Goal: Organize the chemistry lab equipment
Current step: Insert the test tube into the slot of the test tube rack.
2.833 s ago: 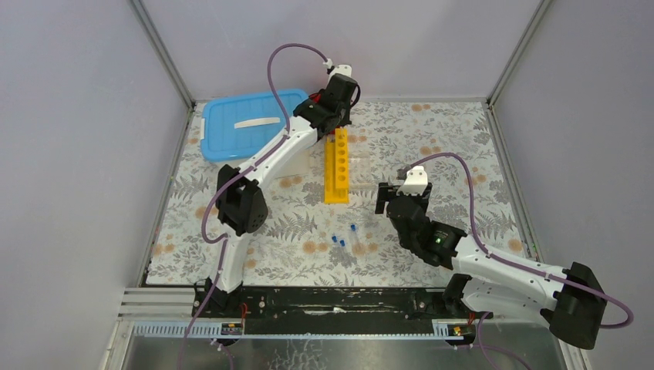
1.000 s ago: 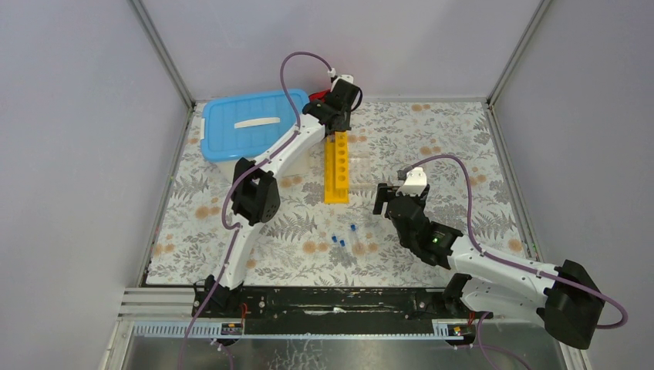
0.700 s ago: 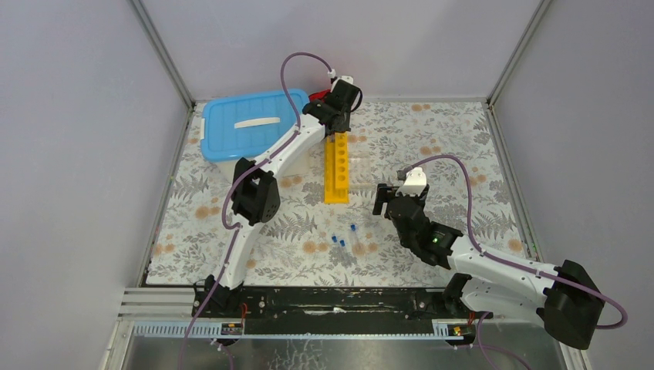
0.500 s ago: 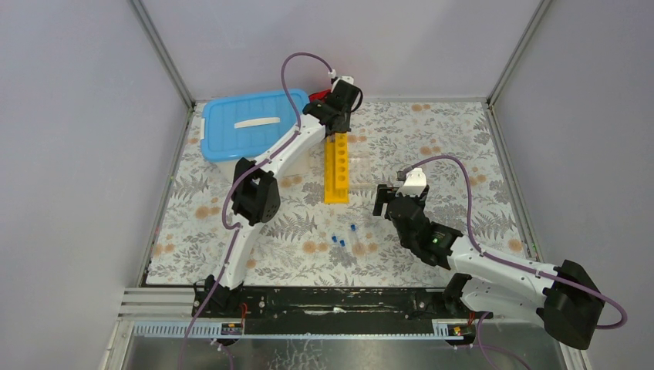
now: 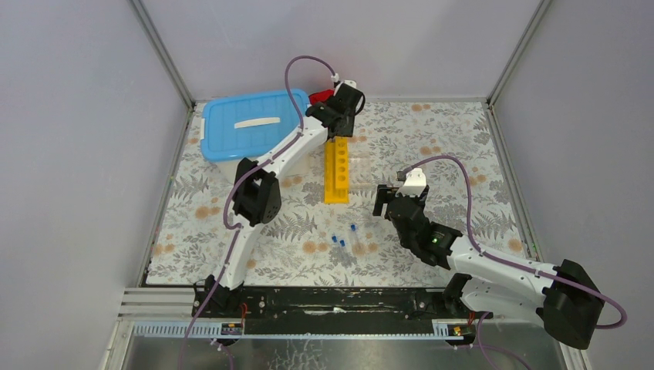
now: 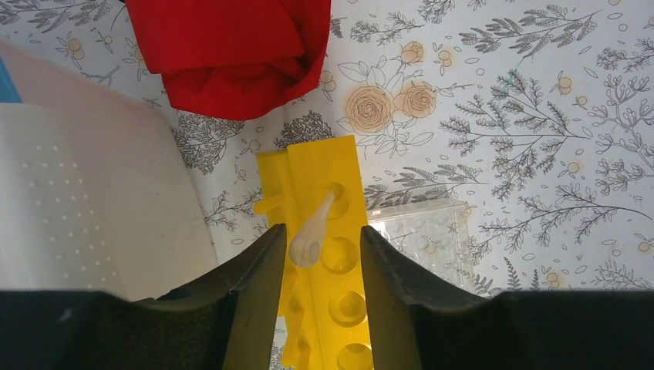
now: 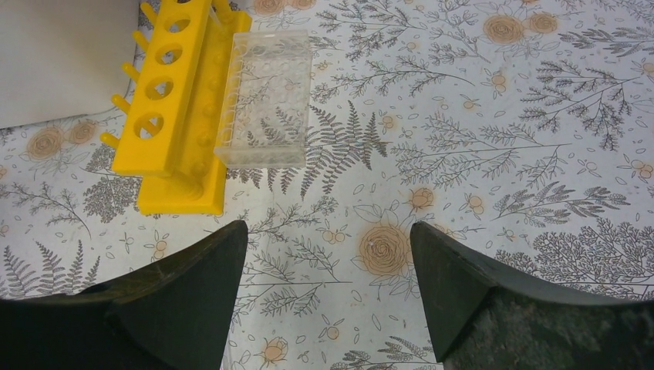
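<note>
The long yellow holed rack (image 5: 336, 171) lies mid-table, pointing away from me. My left gripper (image 6: 322, 231) hangs open over its far end (image 6: 328, 254). A clear soft dropper (image 6: 312, 233) stands in the end hole between the fingers, close to the left finger (image 6: 258, 266), with no visible contact. The clear tube holder (image 7: 266, 100) lies along the rack's right side. Three small blue-capped tubes (image 5: 352, 228) lie loose on the mat nearer me. My right gripper (image 7: 328, 231) is open above bare mat, right of the rack's near end (image 7: 181, 189). The white blue-lidded tub (image 5: 247, 123) stands back left. No wire ring stand is in view.
A red bundle (image 6: 231, 46) lies just beyond the rack's far end, beside the tub's white wall (image 6: 85, 200). Grey enclosure walls ring the flower-patterned mat (image 5: 455, 146). The left arm stretches diagonally across the tub's right edge.
The left gripper has come down at the rack's far end, uncovering more of the red bundle. The right arm has hardly moved.
</note>
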